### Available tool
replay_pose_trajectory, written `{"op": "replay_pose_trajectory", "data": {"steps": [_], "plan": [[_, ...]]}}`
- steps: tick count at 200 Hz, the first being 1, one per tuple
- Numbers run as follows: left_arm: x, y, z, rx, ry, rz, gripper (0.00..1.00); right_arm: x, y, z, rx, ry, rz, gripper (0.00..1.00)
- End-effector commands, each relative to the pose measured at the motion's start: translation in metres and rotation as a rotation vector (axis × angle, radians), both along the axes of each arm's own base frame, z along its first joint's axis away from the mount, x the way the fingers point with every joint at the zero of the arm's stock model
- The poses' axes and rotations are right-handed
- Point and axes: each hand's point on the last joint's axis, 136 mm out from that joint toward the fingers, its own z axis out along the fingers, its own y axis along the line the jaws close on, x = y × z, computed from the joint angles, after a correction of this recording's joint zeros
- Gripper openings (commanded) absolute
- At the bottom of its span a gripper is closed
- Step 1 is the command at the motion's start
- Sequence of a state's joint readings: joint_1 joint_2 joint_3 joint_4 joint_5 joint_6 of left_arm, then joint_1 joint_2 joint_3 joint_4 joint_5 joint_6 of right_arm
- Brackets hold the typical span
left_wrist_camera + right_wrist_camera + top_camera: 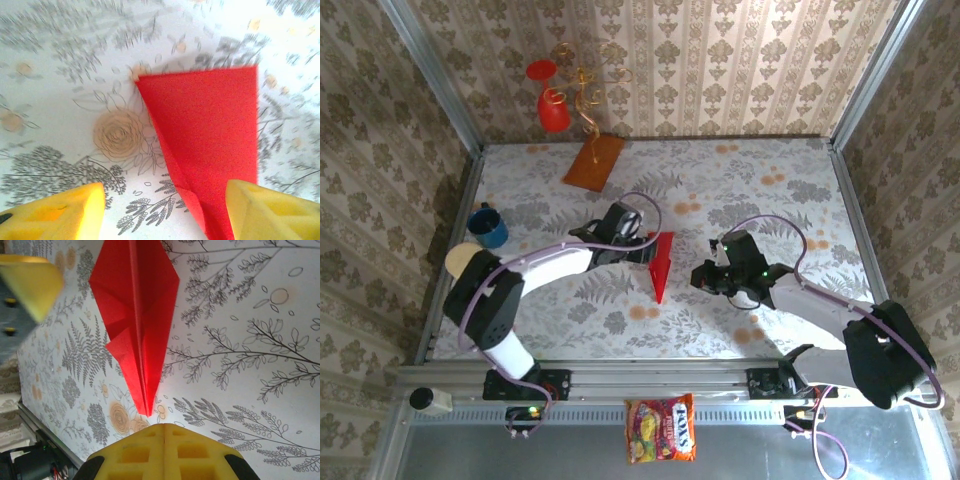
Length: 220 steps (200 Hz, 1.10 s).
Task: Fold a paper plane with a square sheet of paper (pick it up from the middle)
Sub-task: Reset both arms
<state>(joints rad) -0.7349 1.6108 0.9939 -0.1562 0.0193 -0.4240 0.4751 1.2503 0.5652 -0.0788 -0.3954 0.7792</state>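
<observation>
Left wrist: paper plane (210,145) flat between spread left hand (165,202) fingers.

I've got the paper plane (660,262) lying about centre on the floral table (770,190), wide end toward the back wall, tip toward the arm bases. My left gripper (642,243) is right at the wide end, on its left side. I can't tell contact from up here. My right gripper (704,275) sits to the plane's right, clear of it. At back left there's an orange-brown board (594,161), with a red goblet (553,108) beside a gold wire stand (588,95). There's a blue cup (488,226) at the left edge, and a candy bag (660,428) off the table, in front of the rail.
</observation>
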Motion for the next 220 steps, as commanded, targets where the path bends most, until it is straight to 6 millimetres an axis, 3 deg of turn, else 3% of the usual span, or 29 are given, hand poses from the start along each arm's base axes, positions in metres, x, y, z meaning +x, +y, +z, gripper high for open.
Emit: {"op": "replay_pose_trajectory", "data": {"steps": [1,22,36,39,48,80,103,107,139,159,180,198,220], "plan": [[0.006,0.015,0.036,-0.041,-0.077,0.015,0.67,0.010,-0.007,0.021,-0.020,-0.050,-0.014,0.13],[0.007,0.036,0.060,-0.023,-0.145,0.039,0.69,0.022,-0.025,0.038,-0.048,-0.083,-0.062,0.49],[0.012,0.060,0.071,0.019,-0.194,0.098,0.74,0.034,-0.045,0.049,-0.079,-0.098,-0.120,0.69],[0.013,0.065,0.074,0.026,-0.204,0.109,0.75,0.036,-0.049,0.053,-0.086,-0.104,-0.134,0.84],[0.017,0.084,0.081,0.056,-0.230,0.159,0.77,0.045,-0.065,0.061,-0.124,-0.122,-0.182,0.99],[0.030,0.151,0.106,0.119,-0.339,0.360,0.88,0.072,-0.132,0.081,-0.387,-0.188,-0.380,1.00],[0.037,0.192,0.123,0.194,-0.490,0.486,0.97,0.085,-0.181,0.080,-0.601,-0.244,-0.541,1.00],[0.041,0.209,0.125,0.215,-0.505,0.529,0.97,0.087,-0.190,0.080,-0.635,-0.255,-0.568,1.00],[0.049,0.268,0.136,0.300,-0.598,0.679,1.00,0.099,-0.232,0.074,-0.807,-0.345,-0.711,1.00],[0.051,0.300,0.128,0.354,-0.627,0.743,1.00,0.104,-0.248,0.067,-0.884,-0.367,-0.737,1.00],[0.055,0.319,0.102,0.404,-0.600,0.759,1.00,0.110,-0.257,0.064,-0.910,-0.401,-0.734,1.00],[0.055,0.328,0.075,0.417,-0.576,0.789,1.00,0.116,-0.256,0.064,-0.914,-0.450,-0.699,1.00],[0.056,0.323,0.045,0.422,-0.569,0.757,1.00,0.121,-0.258,0.051,-0.967,-0.462,-0.628,1.00]]}}
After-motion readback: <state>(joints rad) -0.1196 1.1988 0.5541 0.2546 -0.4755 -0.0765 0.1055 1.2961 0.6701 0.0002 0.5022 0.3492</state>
